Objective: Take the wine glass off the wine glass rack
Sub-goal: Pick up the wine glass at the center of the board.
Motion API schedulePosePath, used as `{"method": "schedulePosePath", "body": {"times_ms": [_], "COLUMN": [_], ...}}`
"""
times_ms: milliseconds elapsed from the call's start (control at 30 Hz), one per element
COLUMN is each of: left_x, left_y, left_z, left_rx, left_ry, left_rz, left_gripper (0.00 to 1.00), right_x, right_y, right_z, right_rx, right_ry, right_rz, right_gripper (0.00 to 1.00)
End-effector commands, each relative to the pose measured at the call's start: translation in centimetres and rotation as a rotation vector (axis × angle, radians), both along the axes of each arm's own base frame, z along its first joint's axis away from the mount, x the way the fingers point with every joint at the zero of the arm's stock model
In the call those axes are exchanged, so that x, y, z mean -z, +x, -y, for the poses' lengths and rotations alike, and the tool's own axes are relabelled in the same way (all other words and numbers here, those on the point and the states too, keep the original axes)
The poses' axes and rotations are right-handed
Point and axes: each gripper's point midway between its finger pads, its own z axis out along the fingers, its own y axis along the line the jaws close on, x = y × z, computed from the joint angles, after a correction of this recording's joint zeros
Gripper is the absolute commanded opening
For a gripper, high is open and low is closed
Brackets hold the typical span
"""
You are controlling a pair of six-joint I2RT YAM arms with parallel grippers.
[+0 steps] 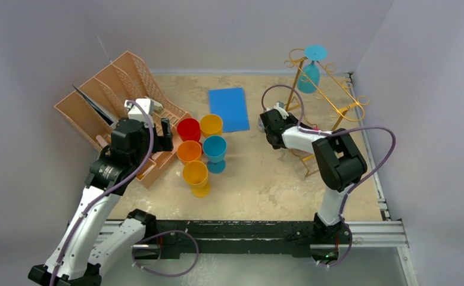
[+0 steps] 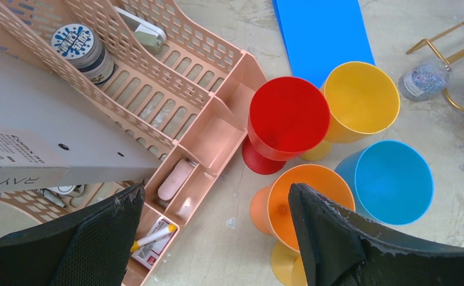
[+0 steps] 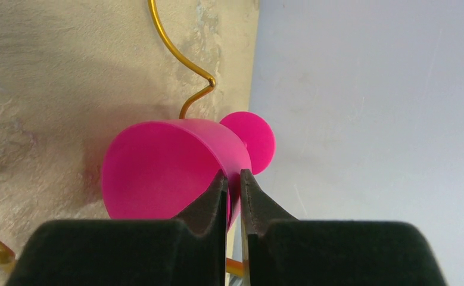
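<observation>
My left gripper (image 2: 216,193) hangs spread wide over the organizer's edge, idle. My right gripper (image 3: 233,179) is clenched on the pink wine glass (image 3: 158,167) at its bowl wall, low beside the wine glass rack (image 1: 336,89) near the table's right edge. I can't tell whether it has cleared the wire, so lifting away remains. A blue wine glass (image 1: 308,77) hangs at the far right corner

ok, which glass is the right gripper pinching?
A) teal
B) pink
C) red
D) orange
B: the right wrist view shows the right gripper closed on the rim wall of the pink wine glass.
</observation>
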Motion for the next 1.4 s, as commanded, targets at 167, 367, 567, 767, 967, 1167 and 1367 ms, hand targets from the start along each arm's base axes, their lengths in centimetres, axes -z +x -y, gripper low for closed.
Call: {"method": "schedulePosePath", "body": {"times_ms": [167,367,567,767,967,1167,1367], "left_x": [-0.3,-0.4,-0.5,-0.6,-0.6,-0.6,-0.6], "left_y": [0.1,0.1,0.0,0.0,0.0,0.0,0.0], "left_z": [-0.4,-0.4,-0.5,-0.5,-0.5,-0.6,-0.6], "left_rx": [-0.011,-0.011,-0.015,-0.013,-0.014,-0.015,-0.018], "left_ry": [0.000,-0.003,-0.005,-0.009,-0.010,-0.012,-0.013], "left_rz": [0.017,0.022,0.027,0.029,0.029,0.030,0.030], "left_gripper": [0.89,0.89,0.89,0.89,0.89,0.89,0.89], "right_x": [-2.4,-3.5,-5.7,-6.4,-7.7,-9.4,-10.9], "right_y": [1.8,2.9,4.2,4.7,4.1,3.2,1.7], "right_z": [-1.0,-2.1,-3.9,-5.9,-7.2,-8.7,-9.5], "right_rx": [-0.058,-0.110,-0.172,-0.210,-0.232,-0.248,-0.249], "right_ry": [-0.030,-0.098,-0.194,-0.276,-0.263,-0.251,-0.229], "right_rz": [0.130,0.195,0.298,0.328,0.351,0.373,0.394], "right_gripper": [0.00,0.00,0.00,0.00,0.00,0.00,0.00]}}
